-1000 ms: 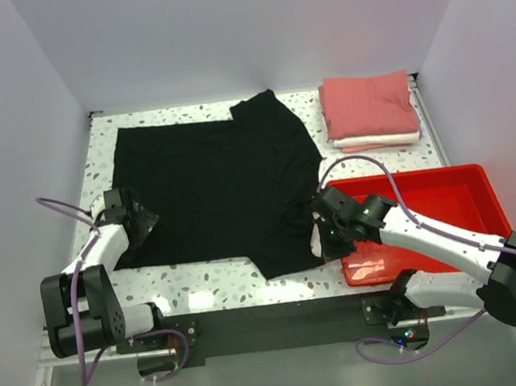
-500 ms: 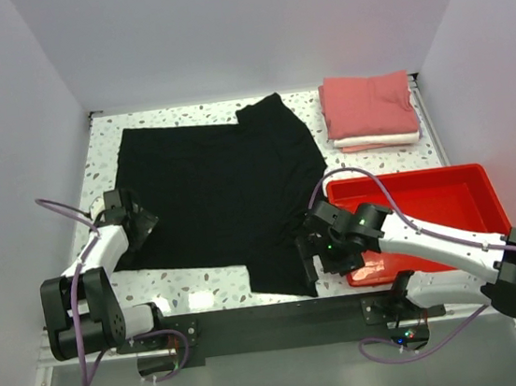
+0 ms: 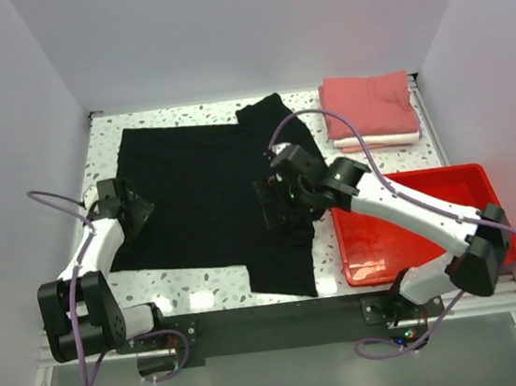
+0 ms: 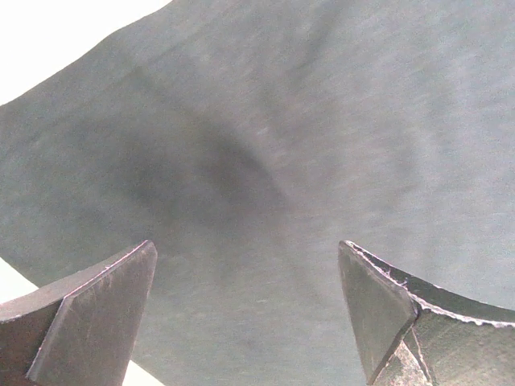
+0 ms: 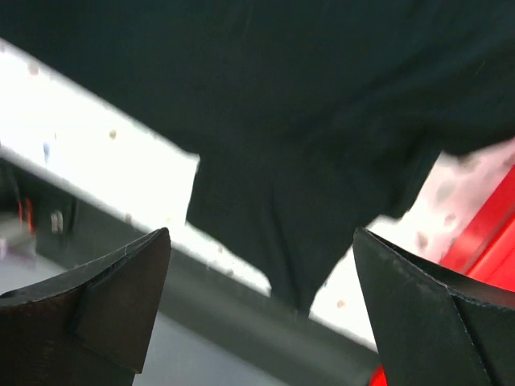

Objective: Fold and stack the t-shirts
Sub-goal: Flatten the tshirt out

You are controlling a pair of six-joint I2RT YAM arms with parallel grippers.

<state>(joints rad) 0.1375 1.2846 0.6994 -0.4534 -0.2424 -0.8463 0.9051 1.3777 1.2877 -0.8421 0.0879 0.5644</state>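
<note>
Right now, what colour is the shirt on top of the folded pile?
The top shirt is salmon pink; the overhead view shows it best.

Wide-spread right pincer (image 5: 261,235), its two dark fingers (image 5: 113,297) at the lower corners with nothing between them, black t-shirt (image 5: 265,112) below on the bright speckled counter (image 5: 88,137), one flap reaching the counter's edge, red tray (image 5: 487,233) at right, all blurred
</note>
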